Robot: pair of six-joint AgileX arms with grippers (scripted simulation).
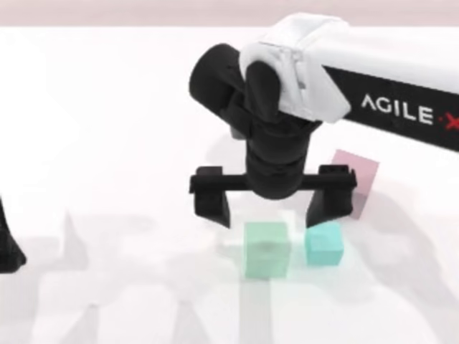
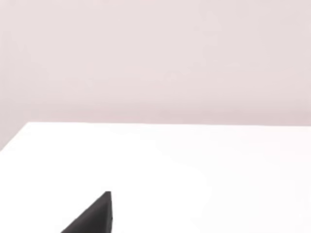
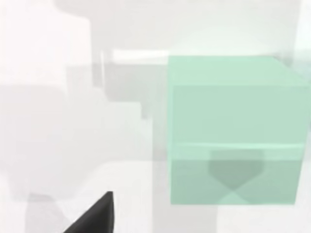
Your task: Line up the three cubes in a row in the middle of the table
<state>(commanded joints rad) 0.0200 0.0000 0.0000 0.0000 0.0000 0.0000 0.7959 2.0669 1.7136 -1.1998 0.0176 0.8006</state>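
Note:
Near the middle of the table point(image 1: 107, 143), the pale mint-green cube point(image 1: 267, 249) and the smaller turquoise cube point(image 1: 324, 244) sit side by side with a narrow gap. The dusty pink cube point(image 1: 356, 174) stands farther back to their right, partly hidden by a finger. My right gripper point(image 1: 271, 204) hangs open over the spot just behind the mint cube, holding nothing. In the right wrist view the mint cube point(image 3: 233, 126) takes up much of the right half of the frame beyond one dark finger point(image 3: 97, 216). My left arm point(image 1: 8, 251) is parked at the left edge; its wrist view shows one finger point(image 2: 95, 216) over bare table.
A pinkish strip point(image 1: 143, 11) runs along the table's far edge. The right arm's white and black forearm point(image 1: 401, 93) reaches in from the right above the table. Soft shadows lie around the cubes.

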